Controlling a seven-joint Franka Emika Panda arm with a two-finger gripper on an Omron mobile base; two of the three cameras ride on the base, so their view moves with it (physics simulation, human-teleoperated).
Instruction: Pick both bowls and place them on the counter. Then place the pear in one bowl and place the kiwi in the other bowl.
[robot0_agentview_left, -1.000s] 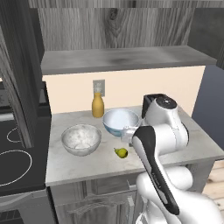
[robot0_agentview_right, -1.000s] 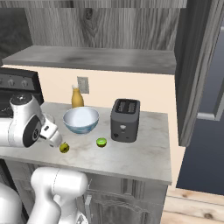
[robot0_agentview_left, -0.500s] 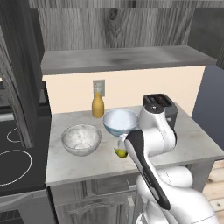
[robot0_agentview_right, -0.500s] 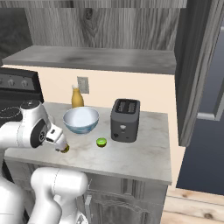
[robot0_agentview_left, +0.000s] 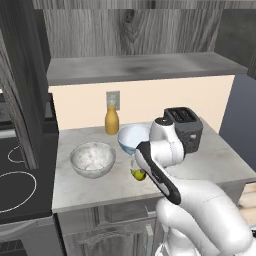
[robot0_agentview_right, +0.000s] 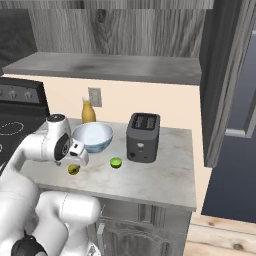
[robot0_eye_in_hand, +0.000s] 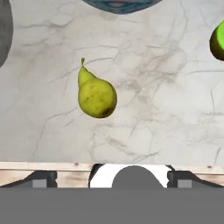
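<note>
In the left base view both bowls stand on the counter (robot0_agentview_left: 210, 165). The marbled bowl (robot0_agentview_left: 92, 159) is toward the left edge. The blue bowl (robot0_agentview_left: 131, 138) is nearer the middle and closer to the back wall. The arm bends down over the front of the counter, and the pear (robot0_agentview_left: 138, 174) lies just under its hand, near the front edge. A toaster (robot0_agentview_left: 184, 128) stands right of the blue bowl, and an orange bottle (robot0_agentview_left: 112, 120) stands at the back wall.

From the right base view the gripper (robot0_agentview_right: 76, 159) hangs just above the pear, close to the front edge. The kiwi (robot0_agentview_right: 116, 162) lies between the pear and the toaster, in front of the blue bowl, touching neither.

The hand view looks straight down on the pear, lying alone on the marbled slab. The kiwi sits at the right edge of the view and the blue bowl's rim at the top. The jaws stand wide apart and hold nothing.
</note>
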